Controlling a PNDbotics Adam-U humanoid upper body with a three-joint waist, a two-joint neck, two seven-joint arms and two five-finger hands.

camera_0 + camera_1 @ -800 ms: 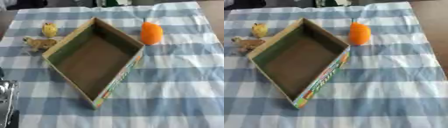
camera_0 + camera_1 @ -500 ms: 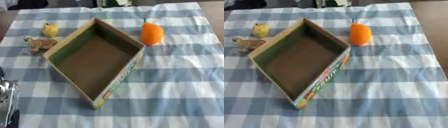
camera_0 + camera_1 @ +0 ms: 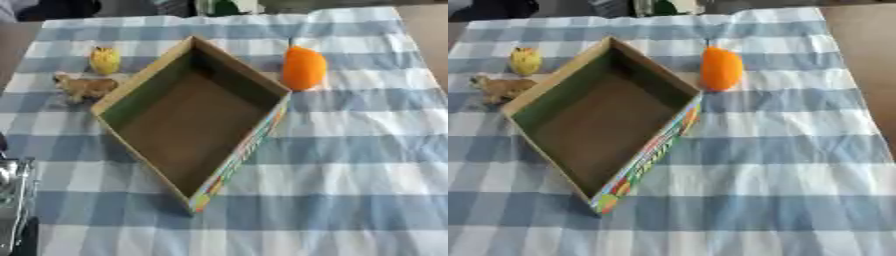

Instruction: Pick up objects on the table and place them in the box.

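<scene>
Open cardboard box (image 3: 188,122) at table centre, set askew like a diamond, long axis running roughly 1 to 7 o'clock. Brown floor bare inside; green inner wall along the 10 o'clock side; colourful print on the outer wall facing 4 o'clock. Resting on a blue-and-white checked tablecloth (image 3: 350,165).

Orange fruit-shaped object (image 3: 303,68) at 1 o'clock of the box, just beside the right corner; cannot tell whether touching. Thin dark stem at its top.

Small yellow object (image 3: 105,60) at 10 o'clock of the box, near but apart from the wall. Small brown animal figure (image 3: 83,87) at 9 o'clock, just beside the box's left corner, below the yellow object.

Left hand (image 3: 12,200) at the lower left edge of the left eye view, about 8 o'clock of the box, well apart from it: only a silver-and-black sliver visible. Fingers open or clenched: cannot tell. Nothing seen in its grasp.

Right hand outside both views.

Bare brown table surface (image 3: 864,55) at 3 o'clock, beyond the cloth edge.
</scene>
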